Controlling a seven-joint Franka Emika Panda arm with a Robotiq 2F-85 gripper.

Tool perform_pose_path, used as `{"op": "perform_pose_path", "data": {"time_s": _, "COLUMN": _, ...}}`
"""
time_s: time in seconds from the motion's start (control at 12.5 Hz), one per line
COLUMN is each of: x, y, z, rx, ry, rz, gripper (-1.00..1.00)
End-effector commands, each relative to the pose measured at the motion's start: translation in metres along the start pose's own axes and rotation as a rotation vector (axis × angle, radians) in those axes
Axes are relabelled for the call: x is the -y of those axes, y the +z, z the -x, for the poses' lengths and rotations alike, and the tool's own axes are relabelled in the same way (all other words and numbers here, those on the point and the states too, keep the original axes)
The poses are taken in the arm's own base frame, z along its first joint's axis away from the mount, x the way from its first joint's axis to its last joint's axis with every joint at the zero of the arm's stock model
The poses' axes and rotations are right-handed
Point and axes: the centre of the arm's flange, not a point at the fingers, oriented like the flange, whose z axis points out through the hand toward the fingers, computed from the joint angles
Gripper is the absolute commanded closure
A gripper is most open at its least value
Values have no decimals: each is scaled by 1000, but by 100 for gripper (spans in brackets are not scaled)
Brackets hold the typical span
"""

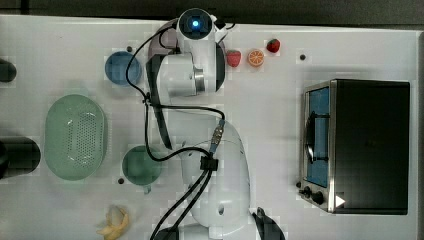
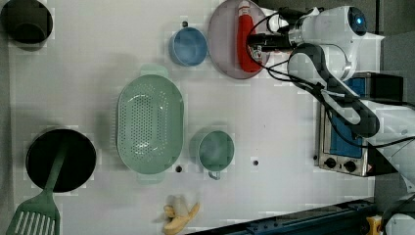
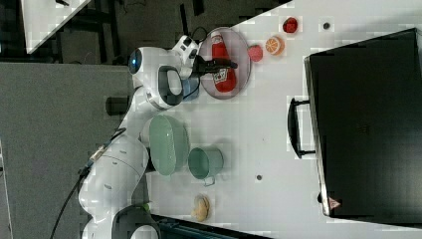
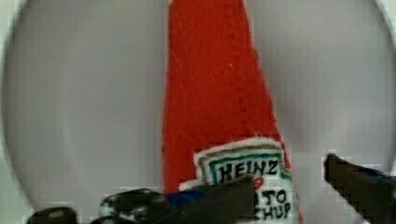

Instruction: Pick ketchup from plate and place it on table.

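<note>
White tabletop carries everything, and a dark floor lies beyond its edges in the right view. At one side edge of the tabletop stands a black toaster oven with a silver front. The white robot arm reaches from the near edge across to the far edge. Near the opposite side edge lies a green oval basket. At the far edge lies the pale grey plate, and the red ketchup bottle lies flat on it, along the middle. The gripper is low over the bottle, with its jaws spread and one finger over the label, the other off to the side of the bottle; they do not pinch it. A blue bowl is just beside the plate. A green cup stands near the basket. A banana is at the near edge.
</note>
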Motion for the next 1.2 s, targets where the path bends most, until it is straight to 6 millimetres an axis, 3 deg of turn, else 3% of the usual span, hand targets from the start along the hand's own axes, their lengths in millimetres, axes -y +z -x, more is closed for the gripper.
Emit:
{"op": "perform_pose_path", "data": {"time_s": 0.08, "x": 4, "y": 0, "z": -3, "rx": -14, "ry": -48, "rz": -6, "gripper": -20}}
{"op": "perform_pose_path", "data": {"time_s": 0.32, "x": 2, "y": -8, "z": -7, "rx": -27, "ry": -46, "rz": -5, "gripper": -15}}
{"op": "perform_pose_path", "data": {"time_s": 0.48, "x": 0, "y": -29, "z": -11, "rx": -41, "ry": -43, "rz": -2, "gripper": -15}}
{"op": "perform_pose_path", "data": {"time_s": 0.88, "x": -14, "y": -142, "z": -5, "rx": 21, "ry": 30, "rz": -15, "gripper": -15}}
{"op": "perform_pose_path", "data": {"time_s": 1.2, "x": -48, "y": -224, "z": 13, "rx": -6, "ry": 91, "rz": 5, "gripper": -15}}
